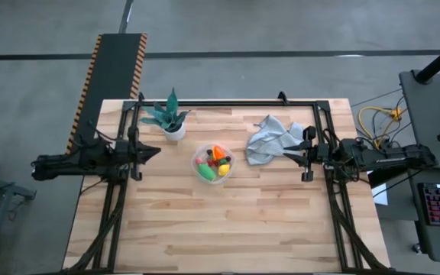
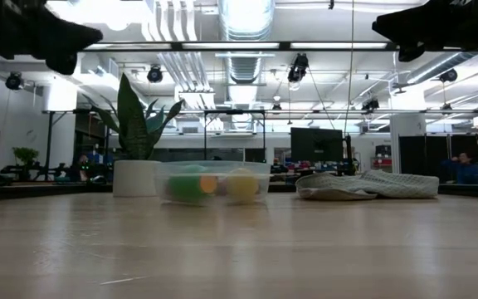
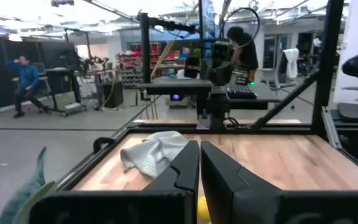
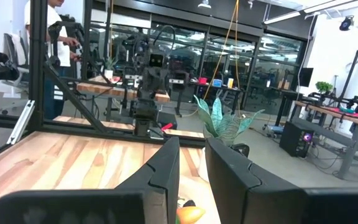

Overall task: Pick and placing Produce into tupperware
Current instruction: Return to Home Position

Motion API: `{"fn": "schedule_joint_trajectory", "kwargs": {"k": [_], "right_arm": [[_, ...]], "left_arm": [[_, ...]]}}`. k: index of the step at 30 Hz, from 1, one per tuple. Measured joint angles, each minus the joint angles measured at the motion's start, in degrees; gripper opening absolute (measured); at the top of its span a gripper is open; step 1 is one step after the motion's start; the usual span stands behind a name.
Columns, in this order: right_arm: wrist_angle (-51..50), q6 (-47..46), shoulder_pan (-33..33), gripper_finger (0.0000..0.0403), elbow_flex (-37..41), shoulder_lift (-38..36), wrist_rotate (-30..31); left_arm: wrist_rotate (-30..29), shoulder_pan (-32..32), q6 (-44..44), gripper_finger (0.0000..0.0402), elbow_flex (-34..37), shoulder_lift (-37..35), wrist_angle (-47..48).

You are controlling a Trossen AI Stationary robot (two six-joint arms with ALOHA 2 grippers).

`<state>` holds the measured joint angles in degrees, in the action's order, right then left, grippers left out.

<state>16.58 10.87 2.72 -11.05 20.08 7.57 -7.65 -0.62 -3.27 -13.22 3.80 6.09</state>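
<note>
The clear round tub (image 1: 214, 164) stands at the table's middle, its base on the wood. Several toy produce pieces (image 1: 218, 160), green, orange, yellow, red and dark, lie inside it. The low view shows the tub (image 2: 212, 183) with green and yellow pieces behind its wall. My left gripper (image 1: 156, 151) hangs above the table to the left of the tub, shut and empty, pointing at it (image 3: 199, 162). My right gripper (image 1: 285, 155) hangs to the right of the tub, over the cloth's edge. It is empty, with a narrow gap between its fingers (image 4: 192, 168).
A teal-leaved plant in a white pot (image 1: 172, 121) stands behind and left of the tub. A crumpled grey-blue cloth (image 1: 270, 139) lies behind and right of it. A black frame (image 1: 228, 101) runs along the table's far edge and sides. Bare wood lies toward the near edge.
</note>
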Motion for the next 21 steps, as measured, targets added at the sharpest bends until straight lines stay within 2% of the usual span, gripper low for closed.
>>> {"fn": "schedule_joint_trajectory", "kwargs": {"k": [3,11,21], "right_arm": [[-0.07,0.0,0.0,0.007,0.0,0.0,-0.02],[-0.07,-0.39,0.0,0.007,0.0,0.0,-0.02],[-0.07,-0.39,0.0,0.007,0.0,0.0,-0.02]], "left_arm": [[-2.14,0.04,0.73,0.0,1.73,-0.09,-1.23],[-3.39,0.0,1.92,0.0,8.71,-2.36,-2.43],[-4.04,0.0,2.96,0.0,11.6,-2.33,-5.96]]}}
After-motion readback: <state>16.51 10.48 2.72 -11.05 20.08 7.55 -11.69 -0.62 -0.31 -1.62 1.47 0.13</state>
